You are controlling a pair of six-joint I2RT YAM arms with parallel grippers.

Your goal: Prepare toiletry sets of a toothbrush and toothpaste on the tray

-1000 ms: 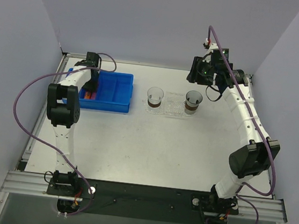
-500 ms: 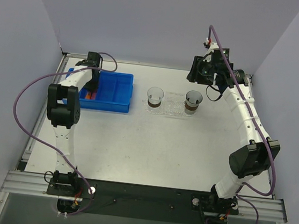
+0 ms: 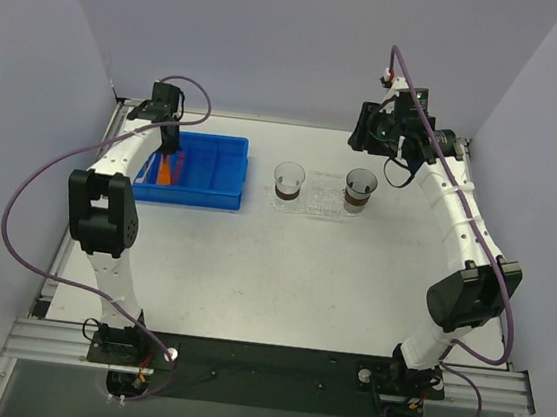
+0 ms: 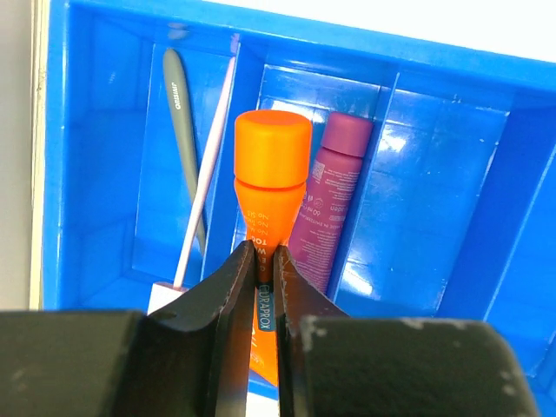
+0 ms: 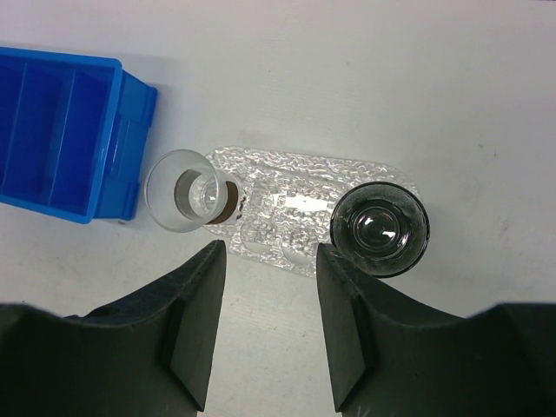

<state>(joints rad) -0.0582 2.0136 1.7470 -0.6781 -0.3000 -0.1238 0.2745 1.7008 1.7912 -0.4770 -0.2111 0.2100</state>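
Observation:
My left gripper (image 4: 262,256) is shut on the orange toothpaste (image 4: 272,156), gripping its lower body with the cap pointing away. The tube hangs over the blue bin (image 4: 452,174) and shows as an orange streak (image 3: 167,170) in the top view. A pink toothpaste (image 4: 330,200) lies in the bin beside it. A grey toothbrush (image 4: 184,139) and a thin whitish stick (image 4: 204,174) lie in the left compartment. The clear bumpy tray (image 5: 295,200) sits below my right gripper (image 5: 269,252), which is open and empty.
A clear cup (image 5: 184,191) stands at the tray's left end and a dark cup (image 5: 379,228) at its right end. The blue bin (image 3: 218,166) lies left of the tray (image 3: 322,195). Walls enclose the table on three sides.
The left gripper has closed on the orange tube and the left arm has swung outward and up, raising the tube in the bin. The right arm has stayed still.

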